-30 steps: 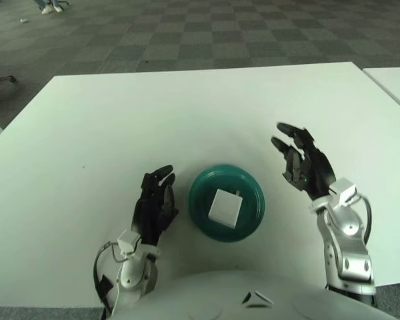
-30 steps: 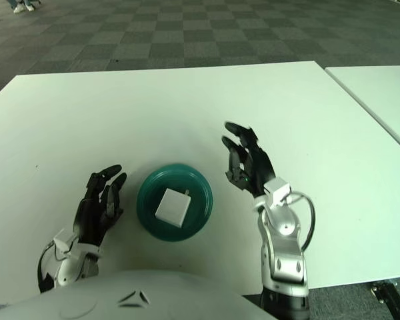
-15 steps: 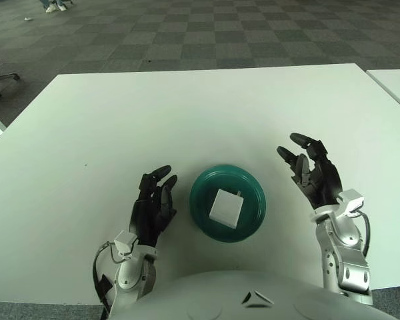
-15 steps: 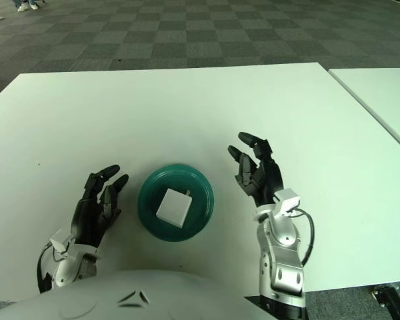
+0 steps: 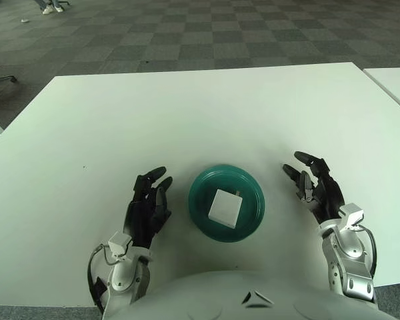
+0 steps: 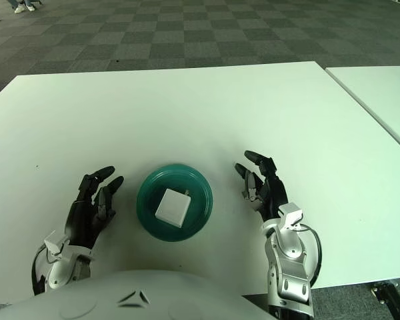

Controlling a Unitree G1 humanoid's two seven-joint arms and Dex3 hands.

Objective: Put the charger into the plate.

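I see the flat white square charger [image 5: 224,207] lying inside the round dark-green plate [image 5: 200,187], roughly at its middle, with a small prong or tab showing at its upper right corner. The plate sits on the white tabletop [image 5: 187,113] near the edge closest to me.

My left hand [image 5: 147,208] shows just to the left of the plate, apart from it, palm facing inward toward the plate with its black fingers [image 5: 155,175] loosely extended and pointing away from me. It holds nothing. I cannot tell whether it touches the tabletop.

My right hand [image 5: 317,193] shows to the right of the plate, a little farther off than the left one, with a clear gap of bare tabletop between. Its fingers [image 6: 254,157] are spread and slightly bent, pointing forward and a bit inward toward the plate, and it also has hold of nothing.

A second white table [image 5: 393,83] shows at the far right, separated by a narrow gap. Beyond the tabletop lies a grey checkered carpet floor [image 5: 187,30].
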